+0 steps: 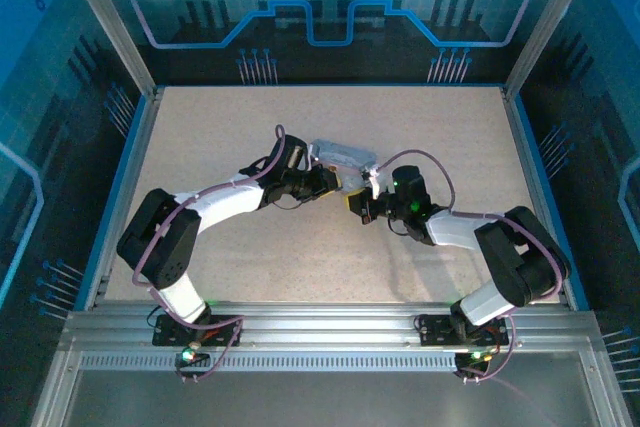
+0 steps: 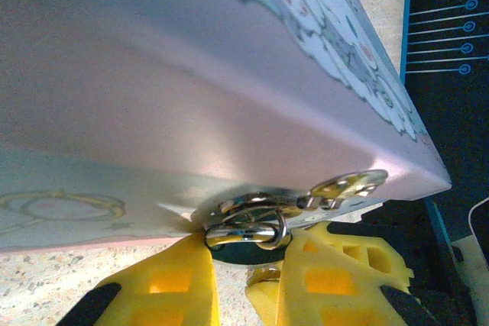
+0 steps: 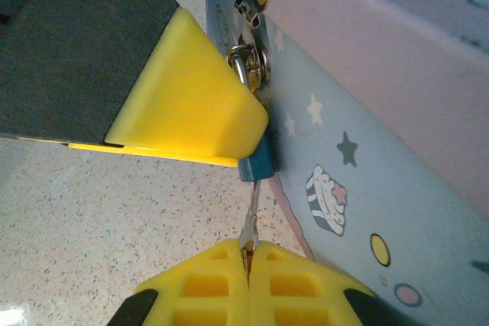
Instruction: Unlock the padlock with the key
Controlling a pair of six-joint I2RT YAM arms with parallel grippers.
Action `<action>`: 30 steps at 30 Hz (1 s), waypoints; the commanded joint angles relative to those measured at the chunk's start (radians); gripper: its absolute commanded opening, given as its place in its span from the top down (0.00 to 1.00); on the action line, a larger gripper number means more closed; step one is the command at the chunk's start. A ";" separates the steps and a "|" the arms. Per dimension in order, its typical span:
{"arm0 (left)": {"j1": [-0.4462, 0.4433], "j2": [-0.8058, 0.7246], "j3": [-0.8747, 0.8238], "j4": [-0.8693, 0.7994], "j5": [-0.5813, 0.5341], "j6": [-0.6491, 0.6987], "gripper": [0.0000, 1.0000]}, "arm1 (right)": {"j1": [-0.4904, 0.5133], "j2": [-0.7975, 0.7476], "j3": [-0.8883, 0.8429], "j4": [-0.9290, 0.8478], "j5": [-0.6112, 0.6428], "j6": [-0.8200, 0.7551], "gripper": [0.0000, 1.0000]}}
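Right gripper (image 3: 248, 261), jaws pinched shut on the thin silvery metal key (image 3: 249, 223). The key's shaft runs straight ahead to the base of the small dark padlock (image 3: 256, 166), long axes in line. Left gripper (image 2: 244, 265) narrowly clamps the padlock body, which hangs at the front of the pastel-printed tin box (image 3: 367, 150). Both arms reach inward, meeting mid-table.

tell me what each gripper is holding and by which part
Right gripper pinches the key by its head end, its tip at the padlock. Left gripper clamps the padlock's body between its fingers.
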 commanded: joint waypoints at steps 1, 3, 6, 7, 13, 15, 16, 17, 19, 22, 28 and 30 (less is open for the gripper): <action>-0.018 -0.031 -0.016 -0.003 0.097 0.007 0.83 | -0.033 0.018 0.018 0.073 0.029 0.010 1.00; -0.020 -0.030 -0.017 -0.003 0.097 0.008 0.83 | -0.032 0.025 0.027 0.065 0.025 0.007 1.00; -0.019 -0.026 -0.017 0.000 0.099 0.008 0.83 | -0.022 0.030 0.036 0.051 0.037 -0.004 1.00; -0.019 -0.026 -0.017 0.000 0.099 0.008 0.83 | -0.018 0.030 0.038 0.048 0.044 -0.009 1.00; -0.018 -0.022 -0.016 -0.003 0.100 0.008 0.82 | 0.012 0.028 0.072 0.000 0.080 -0.053 1.00; -0.018 -0.018 -0.016 -0.004 0.100 0.009 0.82 | 0.014 0.026 0.075 0.008 0.079 -0.050 1.00; -0.019 -0.018 -0.017 -0.004 0.102 0.009 0.82 | 0.013 0.025 0.074 0.015 0.077 -0.044 1.00; -0.019 -0.017 -0.017 -0.003 0.100 0.008 0.83 | 0.013 0.022 0.073 0.021 0.076 -0.041 1.00; -0.018 -0.015 -0.022 0.000 0.099 0.009 0.82 | 0.009 0.020 0.072 0.034 0.063 -0.029 1.00; -0.019 -0.014 -0.026 0.004 0.096 0.010 0.83 | -0.005 0.020 0.068 0.048 0.031 -0.006 1.00; -0.018 -0.008 -0.030 0.014 0.095 0.006 0.83 | -0.013 0.010 0.064 0.022 0.010 0.012 1.00; -0.019 -0.005 -0.030 0.016 0.098 0.004 0.82 | -0.004 -0.002 0.062 -0.010 0.043 -0.010 1.00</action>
